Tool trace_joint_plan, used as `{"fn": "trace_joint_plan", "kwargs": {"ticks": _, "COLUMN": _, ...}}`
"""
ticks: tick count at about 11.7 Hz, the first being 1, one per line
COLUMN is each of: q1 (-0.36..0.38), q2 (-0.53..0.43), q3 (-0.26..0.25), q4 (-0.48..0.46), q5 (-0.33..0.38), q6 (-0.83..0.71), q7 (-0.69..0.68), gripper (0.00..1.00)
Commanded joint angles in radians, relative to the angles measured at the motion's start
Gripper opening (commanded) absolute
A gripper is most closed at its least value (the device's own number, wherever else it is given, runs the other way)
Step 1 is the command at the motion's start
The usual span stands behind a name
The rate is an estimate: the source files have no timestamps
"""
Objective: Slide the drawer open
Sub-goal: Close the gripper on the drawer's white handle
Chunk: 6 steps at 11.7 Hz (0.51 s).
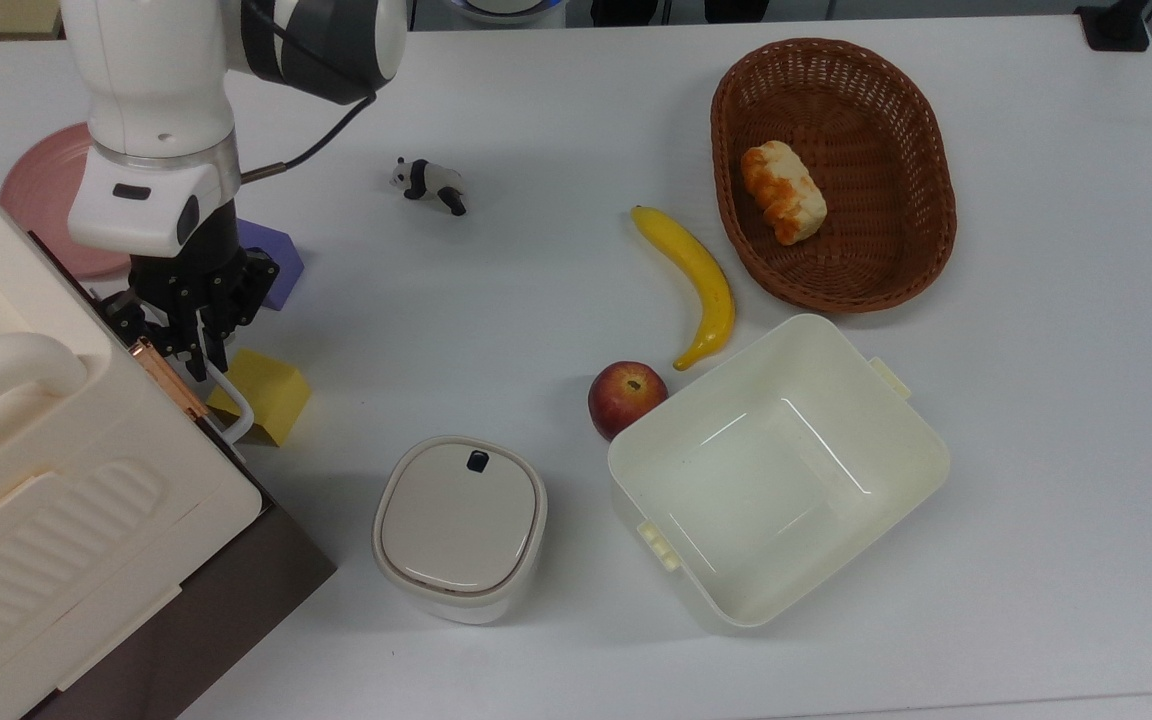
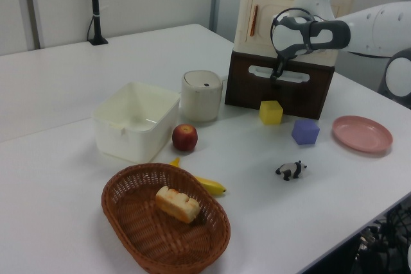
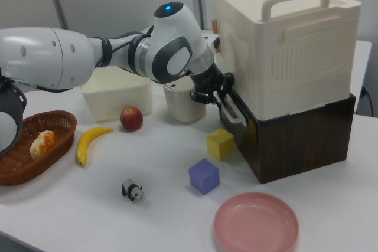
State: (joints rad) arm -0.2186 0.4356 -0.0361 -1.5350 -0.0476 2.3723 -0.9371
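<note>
Here | fingers (image 3: 217,97) pinching white handle (image 3: 231,110) | right view: drawer (image 3: 245,137) front closed

One oval brown wicker basket (image 1: 921,215), holding one bread roll (image 1: 783,191). One yellow banana (image 1: 696,280). One red apple (image 1: 625,397). One open white square plastic tub (image 1: 896,430). One small lidded white bin (image 1: 460,527). Two foam blocks: one yellow cube (image 1: 267,394), one purple block (image 1: 275,256). One small panda figurine (image 1: 429,183). One flat pink plate (image 1: 36,195). One cream plastic case with ribbed lid (image 3: 284,39), atop one dark brown drawer cabinet (image 3: 295,137).
</note>
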Motion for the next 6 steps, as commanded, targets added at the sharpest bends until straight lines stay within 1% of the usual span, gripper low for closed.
{"fn": "trace_joint_plan", "kwargs": {"ticks": 1, "q1": -0.001, "q2": -0.029, "q3": 0.042, "q4": -0.034, "q5": -0.005, "q6": 0.016, "q7": 0.009, "gripper": 0.07}}
{"fn": "trace_joint_plan", "kwargs": {"ticks": 6, "q1": 0.004, "q2": -0.054, "q3": 0.047, "q4": -0.054, "q5": -0.005, "q6": 0.010, "q7": 0.015, "gripper": 0.07}}
